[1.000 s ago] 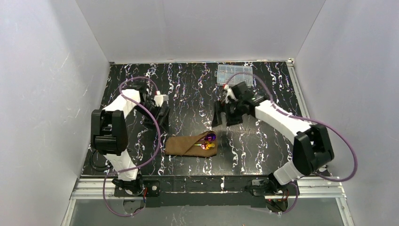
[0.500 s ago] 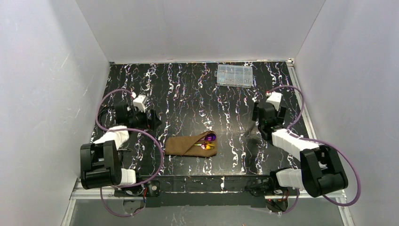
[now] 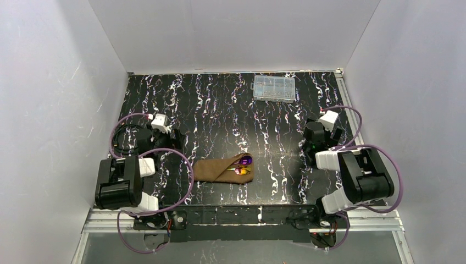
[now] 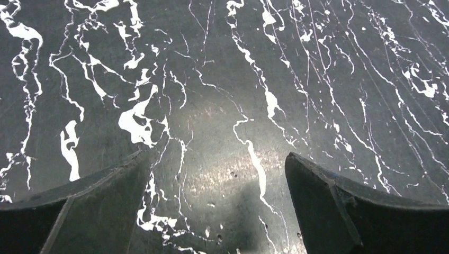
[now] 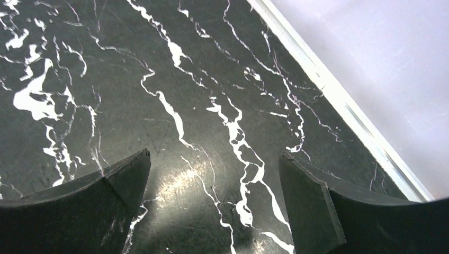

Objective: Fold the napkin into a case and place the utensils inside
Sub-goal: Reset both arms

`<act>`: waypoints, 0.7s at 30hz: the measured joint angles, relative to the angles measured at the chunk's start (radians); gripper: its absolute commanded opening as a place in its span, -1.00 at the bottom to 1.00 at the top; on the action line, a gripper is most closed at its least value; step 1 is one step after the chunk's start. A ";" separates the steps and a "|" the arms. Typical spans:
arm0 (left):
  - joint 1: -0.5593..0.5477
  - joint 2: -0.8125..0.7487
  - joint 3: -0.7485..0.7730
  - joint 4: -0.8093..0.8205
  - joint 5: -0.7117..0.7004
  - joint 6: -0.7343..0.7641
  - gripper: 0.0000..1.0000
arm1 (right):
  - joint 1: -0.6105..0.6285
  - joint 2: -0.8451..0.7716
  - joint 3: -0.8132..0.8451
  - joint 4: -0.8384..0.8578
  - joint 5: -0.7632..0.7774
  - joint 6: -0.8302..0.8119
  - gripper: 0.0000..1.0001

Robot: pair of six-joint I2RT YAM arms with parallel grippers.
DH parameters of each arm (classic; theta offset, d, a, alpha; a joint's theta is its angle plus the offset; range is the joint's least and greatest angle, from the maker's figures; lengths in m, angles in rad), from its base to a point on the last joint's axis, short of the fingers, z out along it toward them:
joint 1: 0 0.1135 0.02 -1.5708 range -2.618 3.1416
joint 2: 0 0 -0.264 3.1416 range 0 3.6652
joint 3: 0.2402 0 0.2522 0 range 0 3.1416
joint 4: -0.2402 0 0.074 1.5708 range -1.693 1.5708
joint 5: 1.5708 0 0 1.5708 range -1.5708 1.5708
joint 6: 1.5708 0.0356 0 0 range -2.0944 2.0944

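Observation:
The brown napkin (image 3: 217, 170) lies folded into a case at the front middle of the table. Two utensils stick out of its right end: one with a purple head (image 3: 247, 160), one with a gold-orange head (image 3: 242, 171). My left gripper (image 3: 177, 137) is open and empty, low over bare table at the left; in the left wrist view (image 4: 217, 159) only marbled table shows between the fingers. My right gripper (image 3: 308, 144) is open and empty at the right; in the right wrist view (image 5: 214, 159) it hangs over bare table near the wall.
A clear plastic compartment box (image 3: 273, 88) sits at the back right. The black marbled table (image 3: 220, 110) is walled by white panels; the right wall's foot shows in the right wrist view (image 5: 339, 100). Purple cables loop by both arms.
Both arms have drawn back from the middle toward their bases and folded down, left to the left side, right to the right side. The napkin and utensils have not moved.

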 measured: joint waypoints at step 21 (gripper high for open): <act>-0.034 0.058 -0.076 0.222 -0.108 -0.019 0.97 | -0.095 0.139 -0.150 0.439 -0.494 -0.172 0.97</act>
